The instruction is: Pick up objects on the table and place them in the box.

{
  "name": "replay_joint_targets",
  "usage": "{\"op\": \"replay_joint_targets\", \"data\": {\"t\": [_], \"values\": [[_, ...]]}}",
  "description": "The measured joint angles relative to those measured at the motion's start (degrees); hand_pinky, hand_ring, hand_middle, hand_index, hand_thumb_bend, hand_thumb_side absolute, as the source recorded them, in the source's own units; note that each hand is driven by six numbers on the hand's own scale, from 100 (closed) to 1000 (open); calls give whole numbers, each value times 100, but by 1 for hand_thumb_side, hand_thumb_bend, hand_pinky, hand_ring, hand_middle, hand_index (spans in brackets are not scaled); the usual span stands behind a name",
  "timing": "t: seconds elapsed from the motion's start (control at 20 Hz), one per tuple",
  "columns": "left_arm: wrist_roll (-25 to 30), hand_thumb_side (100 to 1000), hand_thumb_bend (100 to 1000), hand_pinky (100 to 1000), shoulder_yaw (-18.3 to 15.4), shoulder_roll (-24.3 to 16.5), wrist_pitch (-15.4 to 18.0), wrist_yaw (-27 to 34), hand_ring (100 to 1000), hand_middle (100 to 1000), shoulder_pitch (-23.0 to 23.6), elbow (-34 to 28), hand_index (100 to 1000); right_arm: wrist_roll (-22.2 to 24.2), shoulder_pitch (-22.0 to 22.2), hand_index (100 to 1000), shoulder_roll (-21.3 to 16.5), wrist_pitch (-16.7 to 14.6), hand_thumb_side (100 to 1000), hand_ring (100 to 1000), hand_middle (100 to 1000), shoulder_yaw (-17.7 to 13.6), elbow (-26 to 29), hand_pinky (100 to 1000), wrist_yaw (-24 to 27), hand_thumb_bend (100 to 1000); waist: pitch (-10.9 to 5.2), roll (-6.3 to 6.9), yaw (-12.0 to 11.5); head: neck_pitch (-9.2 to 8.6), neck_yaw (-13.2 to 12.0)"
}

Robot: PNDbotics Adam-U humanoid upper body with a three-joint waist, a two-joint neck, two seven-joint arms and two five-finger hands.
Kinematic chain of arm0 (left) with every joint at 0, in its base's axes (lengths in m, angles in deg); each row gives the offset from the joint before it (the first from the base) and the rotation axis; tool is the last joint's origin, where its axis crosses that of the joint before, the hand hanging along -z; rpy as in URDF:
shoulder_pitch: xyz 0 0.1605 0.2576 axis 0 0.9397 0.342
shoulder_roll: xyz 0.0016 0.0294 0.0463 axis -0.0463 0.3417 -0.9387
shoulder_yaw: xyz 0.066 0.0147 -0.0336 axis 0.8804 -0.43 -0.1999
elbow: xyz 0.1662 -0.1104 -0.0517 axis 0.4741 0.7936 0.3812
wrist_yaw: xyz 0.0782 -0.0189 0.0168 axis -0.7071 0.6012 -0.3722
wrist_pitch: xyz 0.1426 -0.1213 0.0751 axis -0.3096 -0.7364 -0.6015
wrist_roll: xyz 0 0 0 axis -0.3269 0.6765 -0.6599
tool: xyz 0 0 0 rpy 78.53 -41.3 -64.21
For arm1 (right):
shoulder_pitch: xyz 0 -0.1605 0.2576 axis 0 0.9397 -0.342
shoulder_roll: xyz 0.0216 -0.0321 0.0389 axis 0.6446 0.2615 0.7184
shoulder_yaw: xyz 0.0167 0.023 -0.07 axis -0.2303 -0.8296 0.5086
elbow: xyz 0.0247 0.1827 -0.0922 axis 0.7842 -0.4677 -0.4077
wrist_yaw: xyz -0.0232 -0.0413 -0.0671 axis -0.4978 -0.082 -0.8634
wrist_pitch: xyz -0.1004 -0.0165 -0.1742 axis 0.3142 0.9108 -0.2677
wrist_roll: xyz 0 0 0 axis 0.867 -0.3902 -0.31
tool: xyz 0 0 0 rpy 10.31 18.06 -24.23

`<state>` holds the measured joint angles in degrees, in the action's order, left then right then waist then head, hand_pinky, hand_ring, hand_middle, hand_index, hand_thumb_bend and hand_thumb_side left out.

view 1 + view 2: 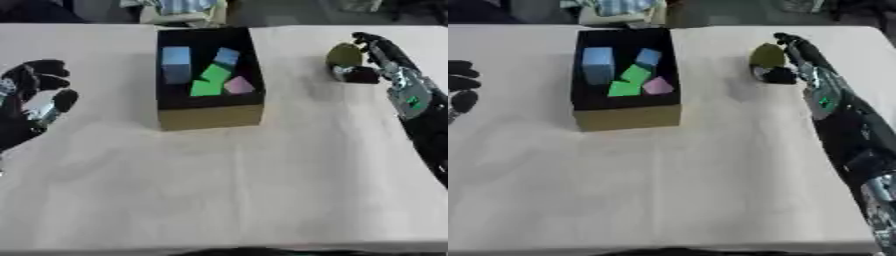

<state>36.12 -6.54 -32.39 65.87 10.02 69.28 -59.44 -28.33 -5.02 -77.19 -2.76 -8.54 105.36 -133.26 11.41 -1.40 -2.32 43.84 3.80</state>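
The lower half of the frame is bare tan table (227, 200). At the middle left edge, the robot's left hand (35, 102) rests idle with its fingers loosely spread and raised, holding nothing.

Above centre stands the box (210, 116), an open cardboard carton with a tan front wall and a dark interior. Inside it lie a tall light-blue block (176, 64) at the left, a smaller blue block (227, 56) behind to the right, two green blocks (208, 81) leaning together in the middle, and a pink block (238, 85) at the lower right.

In the upper right of the frame, well apart from the box, the right hand (378, 60) reaches its open fingers and thumb to an olive-green rounded object (345, 55), with the arm running down the right edge. Whether that object touches the table cannot be told.
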Motion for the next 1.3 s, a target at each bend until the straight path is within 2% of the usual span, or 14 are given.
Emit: {"op": "replay_joint_targets", "data": {"t": [0.2,0.4,0.5,0.7,0.9,1.1,1.3], "values": [[2,619,613,829,0,0,2,1,719,693,0,0,822,-27,4,905,24,90,369,793,820,-15,-73,702,-122,272,0,0,0,0,0],[3,620,609,830,0,0,2,1,718,694,0,0,822,-155,20,845,26,212,227,747,762,-17,-90,669,-227,175,0,0,0,0,-1],[3,621,607,830,0,0,2,2,718,694,0,0,822,-241,23,801,27,269,109,714,713,-17,-95,649,-291,102,0,0,-1,0,-9],[3,625,599,829,-1,0,2,3,717,693,0,0,822,-471,28,641,29,323,100,618,547,-27,-104,593,-377,100,0,1,-2,0,-19],[3,626,596,829,-3,0,2,3,715,692,6,0,821,-817,36,526,32,275,100,553,446,-35,9,545,-407,100,0,1,2,0,-21],[3,628,592,828,-12,0,2,4,714,691,10,0,821,-1160,32,484,53,128,100,531,403,-8,406,525,-308,100,1,1,21,0,-22],[3,628,591,828,-15,0,2,4,714,690,16,0,821,-1317,-75,477,95,-16,100,530,397,103,1086,522,-18,100,1,1,24,0,-21]]}}
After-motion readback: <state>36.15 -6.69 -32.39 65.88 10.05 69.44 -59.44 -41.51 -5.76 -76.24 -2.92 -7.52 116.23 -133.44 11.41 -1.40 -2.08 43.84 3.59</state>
